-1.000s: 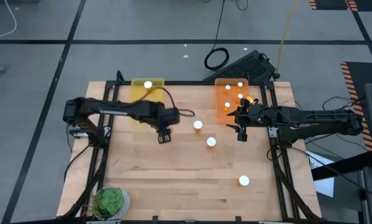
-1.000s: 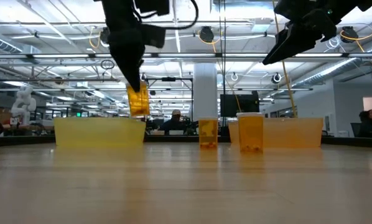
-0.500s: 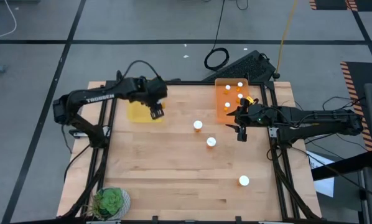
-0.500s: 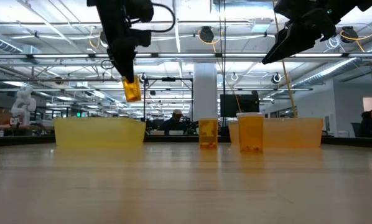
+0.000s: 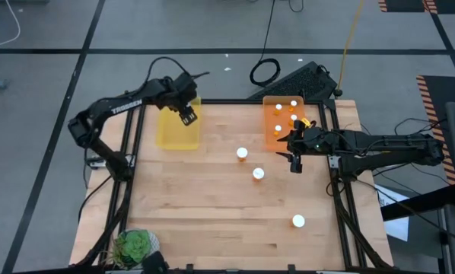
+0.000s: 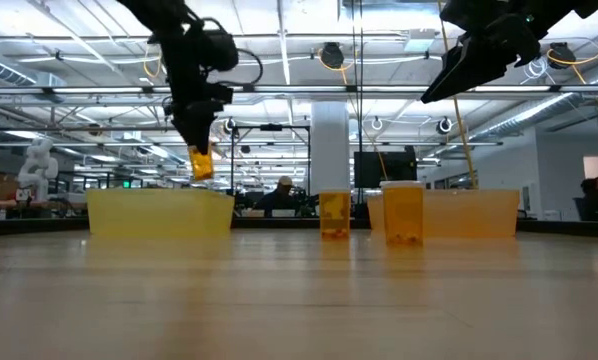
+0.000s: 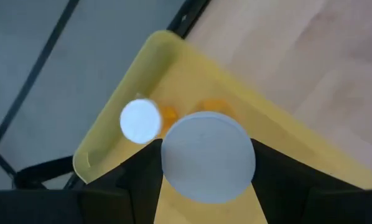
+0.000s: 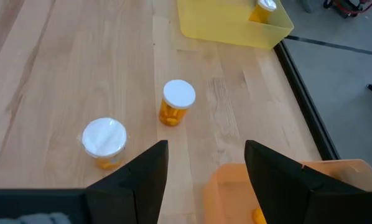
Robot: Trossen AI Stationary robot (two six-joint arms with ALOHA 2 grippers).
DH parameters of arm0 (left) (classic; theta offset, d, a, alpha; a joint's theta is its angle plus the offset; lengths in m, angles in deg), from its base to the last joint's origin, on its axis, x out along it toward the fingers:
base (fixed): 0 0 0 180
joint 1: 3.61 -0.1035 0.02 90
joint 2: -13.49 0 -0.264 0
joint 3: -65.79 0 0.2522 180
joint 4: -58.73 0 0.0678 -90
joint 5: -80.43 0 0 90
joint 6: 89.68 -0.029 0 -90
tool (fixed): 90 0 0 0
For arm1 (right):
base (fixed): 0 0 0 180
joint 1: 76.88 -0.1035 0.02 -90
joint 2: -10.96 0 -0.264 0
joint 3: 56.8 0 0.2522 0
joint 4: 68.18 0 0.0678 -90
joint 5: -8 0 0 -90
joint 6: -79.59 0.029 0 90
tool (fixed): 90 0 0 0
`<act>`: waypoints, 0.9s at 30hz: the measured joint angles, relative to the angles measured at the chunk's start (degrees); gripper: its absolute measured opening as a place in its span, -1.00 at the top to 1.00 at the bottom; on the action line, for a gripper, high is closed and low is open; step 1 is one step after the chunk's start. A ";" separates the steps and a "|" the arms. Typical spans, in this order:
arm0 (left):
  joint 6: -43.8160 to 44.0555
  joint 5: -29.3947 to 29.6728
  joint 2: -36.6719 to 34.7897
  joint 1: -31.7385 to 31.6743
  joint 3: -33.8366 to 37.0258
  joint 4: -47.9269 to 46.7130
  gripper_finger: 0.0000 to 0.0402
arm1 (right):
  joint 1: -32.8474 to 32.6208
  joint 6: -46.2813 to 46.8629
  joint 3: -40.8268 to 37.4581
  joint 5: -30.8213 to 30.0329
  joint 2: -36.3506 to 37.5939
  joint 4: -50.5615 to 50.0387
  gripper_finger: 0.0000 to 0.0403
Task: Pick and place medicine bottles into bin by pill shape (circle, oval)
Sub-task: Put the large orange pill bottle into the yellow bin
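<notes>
We see the left gripper (image 5: 187,116) hanging above the yellow bin (image 5: 177,134) at the far left of the table (image 5: 212,205), its fingers pinching a bottle (image 6: 201,165). In the left wrist view that held bottle's white cap (image 7: 208,155) sits between the two dark fingers (image 7: 139,180), with the bin's floor below and another bottle (image 7: 141,121) already lying in a corner of it.

The right gripper (image 5: 292,158) hovers at the near edge of the orange bin (image 5: 275,137) on the far right, fingers spread apart and holding nothing. Several bottles sit inside the orange bin (image 5: 293,104).

Three bottles stand loose on the wood: one (image 5: 243,153) near the middle, a second (image 5: 258,173) just nearer and right of it, and a third (image 5: 297,221) well apart toward the near right. A green plant (image 5: 132,245) sits at the near left corner.
</notes>
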 joint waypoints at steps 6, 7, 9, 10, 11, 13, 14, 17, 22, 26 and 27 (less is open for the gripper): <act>0.81 0.31 6.64 -1.23 0.04 -0.59 -0.09 | -0.01 0.00 0.00 0.01 0.02 0.00 -0.03; 0.89 0.31 7.61 -1.20 0.04 -0.36 -0.09 | -0.01 0.00 0.00 0.00 0.01 -0.01 -0.03; 0.99 0.36 9.27 -1.17 0.04 -0.38 -0.09 | -0.01 0.00 0.00 0.00 0.00 -0.01 -0.03; 1.03 0.32 10.06 -1.08 0.04 -0.27 -0.09 | -0.01 0.00 0.00 0.00 0.02 0.00 -0.03; 1.11 0.25 10.70 -0.98 0.04 -0.14 -0.09 | -0.01 0.00 0.00 0.00 0.02 -0.02 -0.03; 1.62 0.44 11.90 -0.88 0.04 -0.23 -0.09 | -0.01 0.00 0.00 0.00 0.02 0.00 -0.03; 1.90 0.52 12.48 -0.96 0.04 -0.25 -0.09 | -0.01 -0.01 0.00 0.00 0.02 0.00 -0.03; 1.90 0.61 14.06 -0.99 0.04 0.41 -0.09 | -0.01 -0.02 0.00 0.01 0.00 0.00 -0.03; 1.69 0.76 16.45 -0.97 0.00 1.29 -0.09 | -0.01 -0.20 0.00 0.00 0.02 -0.02 -0.03; 1.91 1.23 16.88 -0.97 -0.11 1.93 -0.09 | -0.01 -0.21 0.00 0.01 0.02 -0.03 -0.03; 1.92 1.31 16.89 -0.97 -0.11 2.01 -0.09 | -0.01 -0.18 0.00 0.00 0.02 -0.02 -0.03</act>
